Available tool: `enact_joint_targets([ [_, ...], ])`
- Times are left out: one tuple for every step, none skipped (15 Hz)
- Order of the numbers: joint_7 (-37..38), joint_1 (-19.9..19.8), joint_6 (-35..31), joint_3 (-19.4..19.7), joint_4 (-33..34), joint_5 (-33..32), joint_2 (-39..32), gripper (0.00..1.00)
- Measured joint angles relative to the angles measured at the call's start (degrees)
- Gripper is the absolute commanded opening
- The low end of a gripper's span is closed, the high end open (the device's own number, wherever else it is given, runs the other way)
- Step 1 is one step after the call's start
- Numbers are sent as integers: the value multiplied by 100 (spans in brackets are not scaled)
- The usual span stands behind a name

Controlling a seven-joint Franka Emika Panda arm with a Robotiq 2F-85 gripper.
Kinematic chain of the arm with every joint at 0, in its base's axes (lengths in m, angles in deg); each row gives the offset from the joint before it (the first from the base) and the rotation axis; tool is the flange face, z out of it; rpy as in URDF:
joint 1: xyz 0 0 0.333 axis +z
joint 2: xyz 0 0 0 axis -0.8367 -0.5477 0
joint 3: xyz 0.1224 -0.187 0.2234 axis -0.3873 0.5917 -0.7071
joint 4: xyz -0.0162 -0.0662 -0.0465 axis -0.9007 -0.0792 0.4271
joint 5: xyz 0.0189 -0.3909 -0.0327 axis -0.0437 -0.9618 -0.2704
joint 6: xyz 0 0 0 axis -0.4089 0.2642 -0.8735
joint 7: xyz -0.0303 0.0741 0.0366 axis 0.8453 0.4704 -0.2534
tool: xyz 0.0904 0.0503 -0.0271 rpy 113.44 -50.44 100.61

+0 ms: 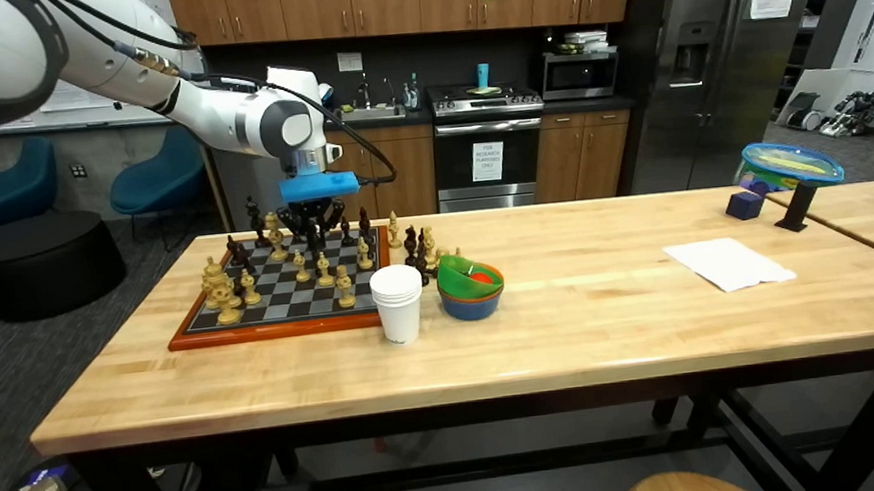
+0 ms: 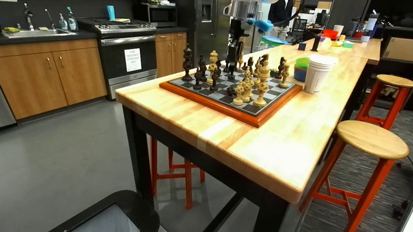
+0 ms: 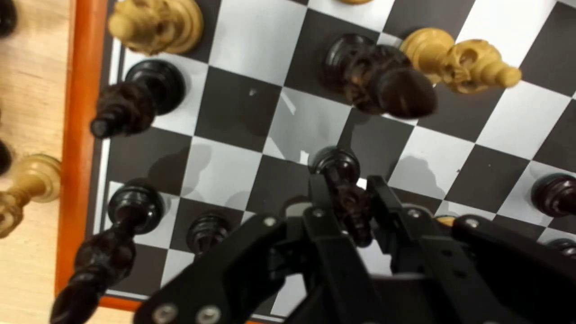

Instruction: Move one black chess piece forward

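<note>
In my wrist view, the black chess piece (image 3: pixel 353 204) looks glossy and very dark brown, with a round ringed base, a slim neck, a carved body and a ridged, tapering top. Its base is toward the chessboard (image 3: pixel 238 108), over a meeting of squares, and its tip toward my camera; the long axis runs down the picture with a slight slant, in line with my fingers (image 3: pixel 380 191). Whether the base touches the squares I cannot tell. My gripper (image 3: pixel 346 180) stands narrow, one finger on each side of the piece, a sliver of light showing beside one fingertip; whether the pads press on it I cannot tell.

In an exterior view, the board lies by the far left corner of the table (image 1: pixel 568 297), and I reach down over its half nearer the far long edge; piece and fingers merge into one dark shape. White paper cups (image 1: pixel 397 304) stand at the board's corner toward the near long edge, nested bowls (image 1: pixel 472 307) just beside them.

In an exterior view, a stool (image 2: pixel 373 139) stands by the right-hand long edge, and the board sits near the closest short edge, my fingers pointing straight down.
</note>
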Motion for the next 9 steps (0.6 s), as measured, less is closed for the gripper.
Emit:
enact_joint_targets([
  [1,-18,47,2,-53,0,47,6],
  [2,-31,89,6,-109,0,94,6],
  [5,-40,132,10,-168,0,147,6],
  [8,-48,164,10,-222,0,193,6],
  [11,-51,191,11,-270,0,233,6],
  [13,-51,213,12,-314,0,271,6],
  [14,-51,228,12,-350,0,301,6],
  [14,-51,234,12,-379,0,325,6],
  [14,-51,238,12,-395,0,337,6],
])
